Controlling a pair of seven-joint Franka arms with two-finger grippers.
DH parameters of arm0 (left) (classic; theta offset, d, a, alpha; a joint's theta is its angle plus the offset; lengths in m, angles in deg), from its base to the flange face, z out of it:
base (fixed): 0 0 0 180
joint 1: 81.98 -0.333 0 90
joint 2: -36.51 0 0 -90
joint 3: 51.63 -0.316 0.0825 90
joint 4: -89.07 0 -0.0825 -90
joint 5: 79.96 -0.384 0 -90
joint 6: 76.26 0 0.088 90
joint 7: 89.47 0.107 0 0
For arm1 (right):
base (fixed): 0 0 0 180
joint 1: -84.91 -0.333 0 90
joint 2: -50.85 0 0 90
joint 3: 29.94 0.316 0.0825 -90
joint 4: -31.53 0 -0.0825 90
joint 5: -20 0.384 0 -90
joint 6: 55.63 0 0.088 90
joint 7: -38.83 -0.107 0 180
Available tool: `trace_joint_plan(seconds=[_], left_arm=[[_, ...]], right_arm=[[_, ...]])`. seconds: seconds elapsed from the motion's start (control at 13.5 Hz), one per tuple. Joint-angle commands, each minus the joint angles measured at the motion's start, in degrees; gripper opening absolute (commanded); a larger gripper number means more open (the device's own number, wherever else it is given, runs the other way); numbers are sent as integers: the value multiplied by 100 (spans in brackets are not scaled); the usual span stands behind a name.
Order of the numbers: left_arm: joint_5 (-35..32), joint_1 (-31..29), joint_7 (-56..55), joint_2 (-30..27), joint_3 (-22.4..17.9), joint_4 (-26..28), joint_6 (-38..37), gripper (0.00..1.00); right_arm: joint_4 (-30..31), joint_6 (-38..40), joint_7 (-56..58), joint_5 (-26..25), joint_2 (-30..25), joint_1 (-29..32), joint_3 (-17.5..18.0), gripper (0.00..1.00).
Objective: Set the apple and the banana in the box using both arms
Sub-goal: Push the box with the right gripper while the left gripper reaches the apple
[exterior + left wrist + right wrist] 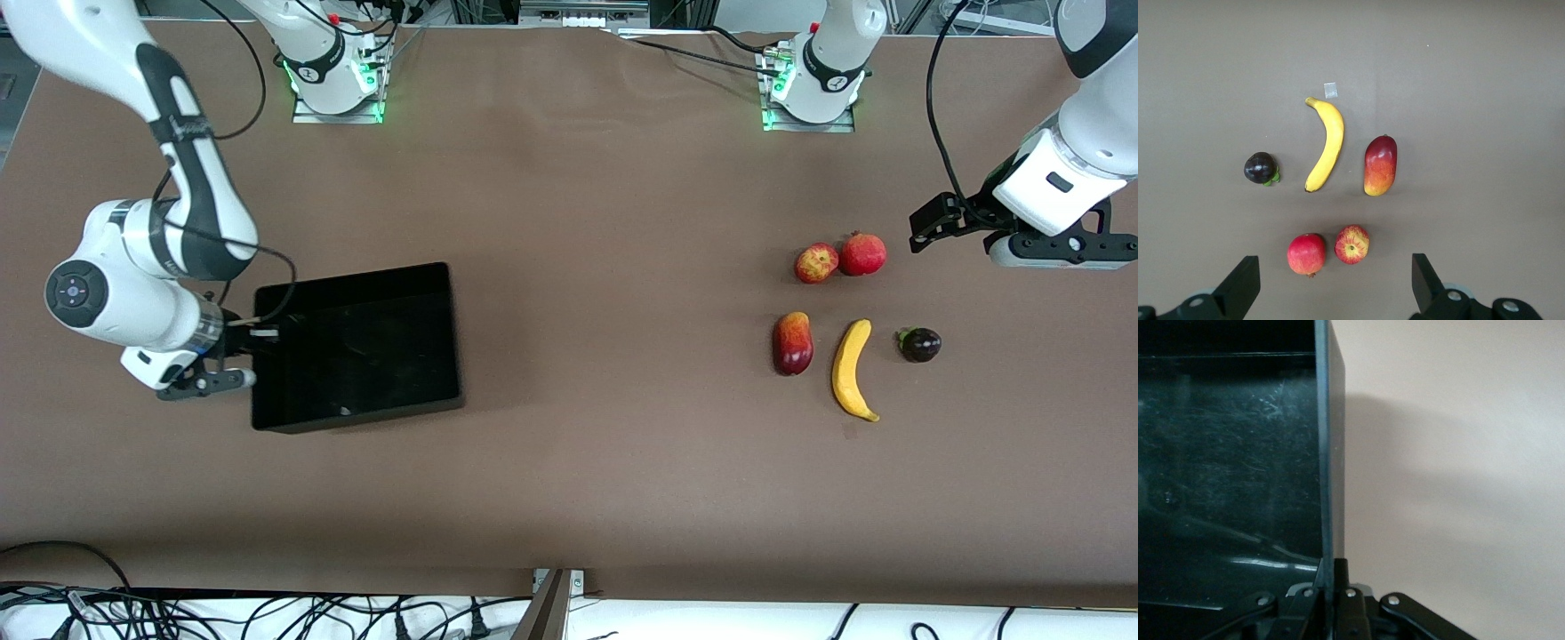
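Fruit is gathered toward the left arm's end of the table: the red-and-yellow mottled apple (816, 263) lies farther from the front camera than the long curved yellow banana (853, 369). The shallow glossy black plastic box (356, 345), at the right arm's end, is pinched by its wall in the clenched right gripper (253, 335). The left gripper (1331, 283) is held spread wide over the table near the fruit.

Glossy, scuffed black plastic box (356, 347), matt brown table (578, 489), smooth yellow banana (852, 369)

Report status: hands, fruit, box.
Right hand shut on box wall. Left hand open over apple. Banana untouched, nothing blocking.
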Motion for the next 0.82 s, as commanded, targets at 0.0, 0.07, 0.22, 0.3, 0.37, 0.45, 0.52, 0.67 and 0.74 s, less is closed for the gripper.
trace_joint_plan(seconds=[0.0, 0.07, 0.22, 0.3, 0.37, 0.45, 0.52, 0.67, 0.74], left_arm=[[-80, 30, 61, 81, 1, -188, -119, 100], [-89, 38, 61, 81, 1, -188, -119, 100], [-80, 47, 61, 81, 1, -188, -119, 100], [-80, 47, 61, 81, 1, -188, -119, 100], [-80, 47, 18, 81, 1, -188, -119, 100], [-63, 47, 0, 90, 1, -188, -119, 100], [-45, 56, 17, 168, 10, -205, -119, 100], [-45, 56, 52, 239, 1, -214, -127, 100], [-36, 47, 61, 291, 1, -153, -145, 100]], right_arm=[[-589, 253, -853, 110, 224, -997, -14, 0], [-747, 253, -1309, 153, 382, -1383, -14, 0], [-1055, 235, -2206, 171, 725, -2122, -14, 0], [-1283, 226, -2593, 163, 944, -2499, -22, 0], [-1529, 209, -2945, 163, 1172, -2773, -22, 0], [-1749, 182, -3227, 171, 1401, -2985, -14, 0], [-1968, 156, -3465, 250, 1603, -3169, -22, 0], [-2356, 34, -3992, 469, 1964, -3521, -40, 0], [-2383, -124, -4212, 479, 2052, -3627, -49, 0]])
